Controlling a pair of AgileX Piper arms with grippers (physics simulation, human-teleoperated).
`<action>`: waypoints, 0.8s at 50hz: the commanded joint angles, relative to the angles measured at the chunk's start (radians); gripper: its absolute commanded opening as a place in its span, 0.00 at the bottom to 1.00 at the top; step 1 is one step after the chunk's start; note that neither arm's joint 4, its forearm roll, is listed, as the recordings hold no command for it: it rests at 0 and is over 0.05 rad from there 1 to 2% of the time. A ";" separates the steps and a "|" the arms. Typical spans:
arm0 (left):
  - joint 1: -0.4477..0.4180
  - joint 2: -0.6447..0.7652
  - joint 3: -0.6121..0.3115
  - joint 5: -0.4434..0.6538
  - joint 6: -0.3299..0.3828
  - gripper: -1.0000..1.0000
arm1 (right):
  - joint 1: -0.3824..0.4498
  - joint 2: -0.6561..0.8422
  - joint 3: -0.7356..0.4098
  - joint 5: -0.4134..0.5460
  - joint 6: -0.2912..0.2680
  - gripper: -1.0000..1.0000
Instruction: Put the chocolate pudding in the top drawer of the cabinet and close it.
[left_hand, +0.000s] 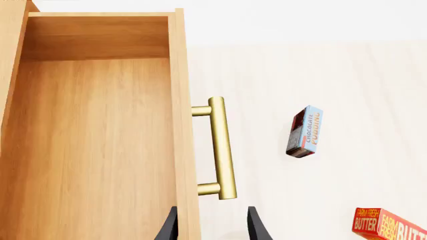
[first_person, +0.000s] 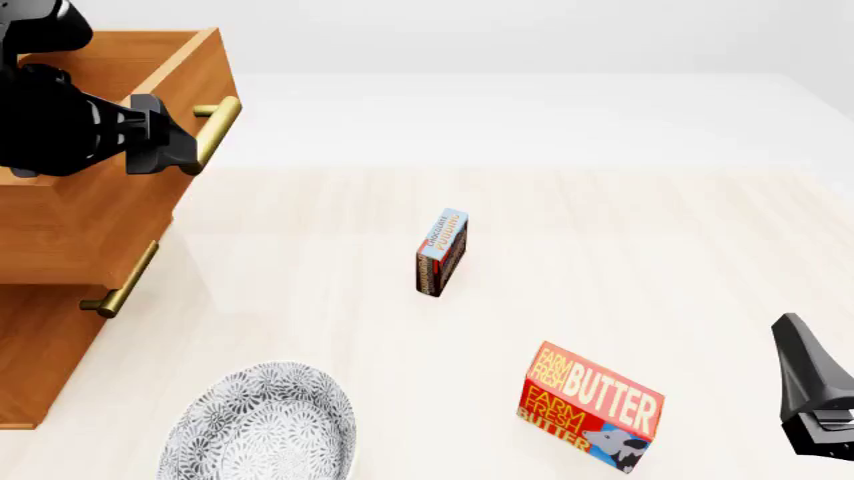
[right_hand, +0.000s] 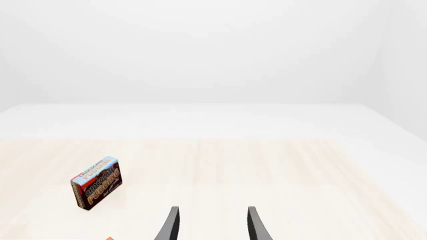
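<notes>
The cabinet (first_person: 40, 350) stands at the left with its top drawer (first_person: 94, 215) pulled out and empty inside (left_hand: 93, 140). My left gripper (first_person: 171, 140) is open beside one end of the drawer's brass handle (first_person: 214, 135), its fingers (left_hand: 257, 227) either side of the drawer front and not closed on the handle (left_hand: 222, 147). The chocolate pudding (first_person: 442, 252) stands on edge mid-table, away from both grippers; it also shows in the left wrist view (left_hand: 305, 131) and right wrist view (right_hand: 97, 190). My right gripper (first_person: 794, 335) is open and empty at the near right (right_hand: 212, 225).
A red-orange butter box (first_person: 590, 407) stands at the front, between the pudding and my right gripper, and shows in the left wrist view (left_hand: 387, 225). A patterned grey plate (first_person: 260, 425) lies at the front left by the cabinet. The lower drawer's handle (first_person: 127, 280) is shut in.
</notes>
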 joint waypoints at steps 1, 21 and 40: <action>-0.033 0.013 0.009 -0.018 -0.008 1.00 | 0.000 0.000 0.000 0.000 0.000 1.00; -0.072 0.015 -0.002 -0.014 -0.016 1.00 | 0.000 0.000 0.000 0.000 0.000 1.00; -0.123 0.045 -0.015 -0.028 -0.015 1.00 | 0.000 0.000 0.000 0.000 0.000 1.00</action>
